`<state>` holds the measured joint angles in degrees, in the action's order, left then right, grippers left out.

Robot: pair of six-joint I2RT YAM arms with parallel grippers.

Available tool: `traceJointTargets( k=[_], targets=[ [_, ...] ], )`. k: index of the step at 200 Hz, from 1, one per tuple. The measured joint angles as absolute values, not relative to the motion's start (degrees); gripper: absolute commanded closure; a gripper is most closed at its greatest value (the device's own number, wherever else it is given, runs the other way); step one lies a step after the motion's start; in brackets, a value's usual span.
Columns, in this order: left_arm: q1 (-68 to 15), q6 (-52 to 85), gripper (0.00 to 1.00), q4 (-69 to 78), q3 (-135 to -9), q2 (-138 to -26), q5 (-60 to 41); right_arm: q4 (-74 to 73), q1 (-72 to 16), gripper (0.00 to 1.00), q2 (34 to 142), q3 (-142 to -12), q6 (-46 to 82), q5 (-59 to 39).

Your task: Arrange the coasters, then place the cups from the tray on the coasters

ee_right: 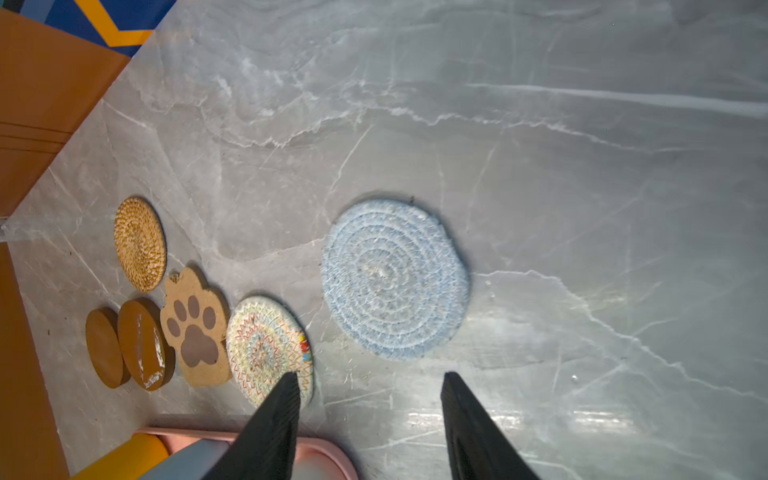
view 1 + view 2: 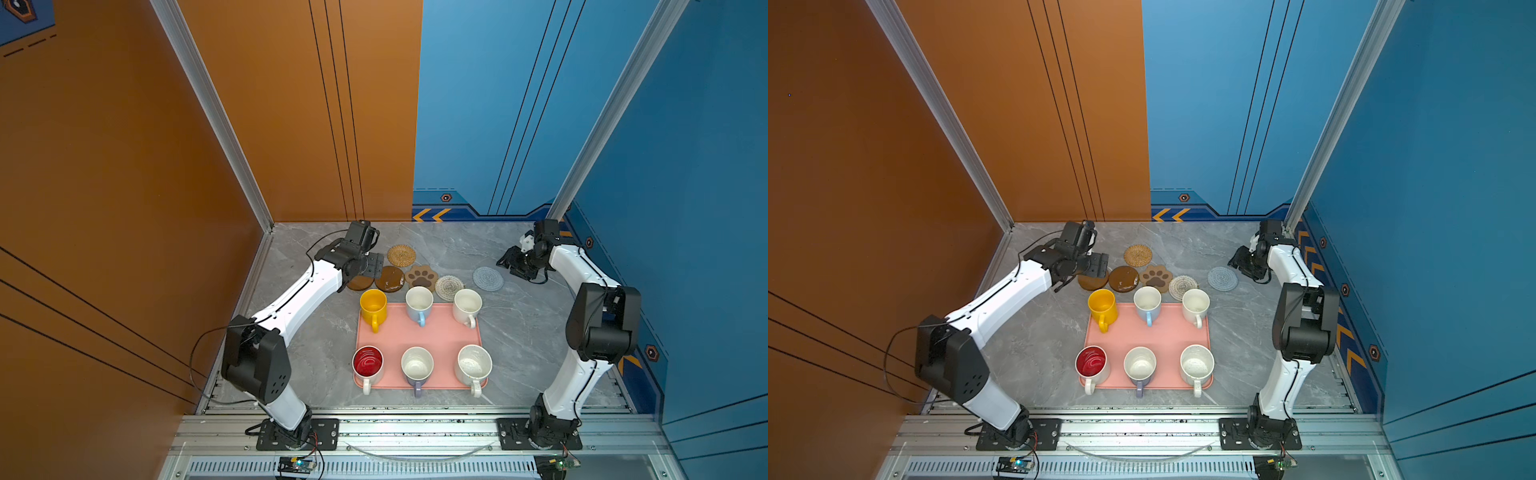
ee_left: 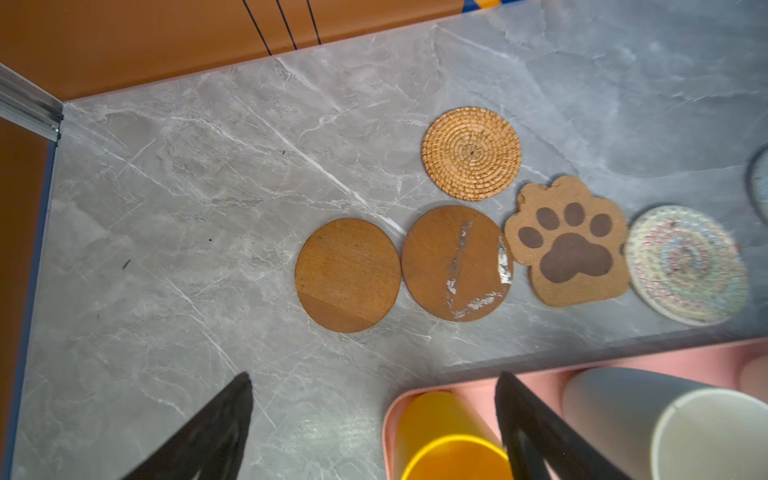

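Two arms on show. The left arm (image 2: 307,286) and the right arm (image 2: 577,266) both wear glossy white shells between chunky black joint housings. The left one's big elbow housing (image 2: 259,365) is dotted with small holes, and a thin black cable (image 2: 197,345) loops off it. Black base plates (image 2: 326,432) with silver screws sit underneath. Left claw (image 3: 374,374), right claw (image 1: 370,374) — dark, tapered fingers (image 1: 270,428), ribbed on the right one.

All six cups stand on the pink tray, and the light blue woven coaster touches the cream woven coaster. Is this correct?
Not fully. The light blue woven coaster lies apart from the cream woven coaster, with a clear gap between them, as the right wrist view shows. The six cups do stand on the pink tray.
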<state>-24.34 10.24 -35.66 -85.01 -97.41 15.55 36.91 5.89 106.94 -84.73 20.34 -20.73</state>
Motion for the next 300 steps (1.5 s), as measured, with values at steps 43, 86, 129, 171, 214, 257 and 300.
traceJointTargets(
  k=[43,86,129,171,214,257,300],
  targets=[
    [-22.2,8.9,0.10,-42.1,-95.8,-111.9,17.6,36.2,2.2,0.41,102.0,-80.8,20.8,-19.3],
    [-20.3,8.8,0.11,-45.2,-103.2,-121.0,17.4,33.2,1.8,0.38,96.4,-74.9,22.5,-19.3],
    [-20.0,8.8,0.11,-46.1,-107.2,-125.7,16.6,31.8,1.7,0.36,94.8,-71.4,23.8,-19.2],
    [-20.0,9.1,0.12,-46.2,-107.5,-129.0,16.5,31.5,1.5,0.35,94.8,-70.4,24.3,-19.2],
    [-19.9,10.3,0.12,-46.2,-108.9,-130.7,15.8,31.3,1.4,0.35,94.8,-70.4,24.5,-19.2],
    [-19.6,11.2,0.13,-46.0,-109.8,-132.2,15.6,31.2,1.4,0.35,94.8,-69.9,25.1,-19.2],
    [-18.3,12.8,0.18,-45.9,-109.4,-132.9,14.7,31.0,1.4,0.35,94.5,-69.8,25.5,-19.2]
  ],
)
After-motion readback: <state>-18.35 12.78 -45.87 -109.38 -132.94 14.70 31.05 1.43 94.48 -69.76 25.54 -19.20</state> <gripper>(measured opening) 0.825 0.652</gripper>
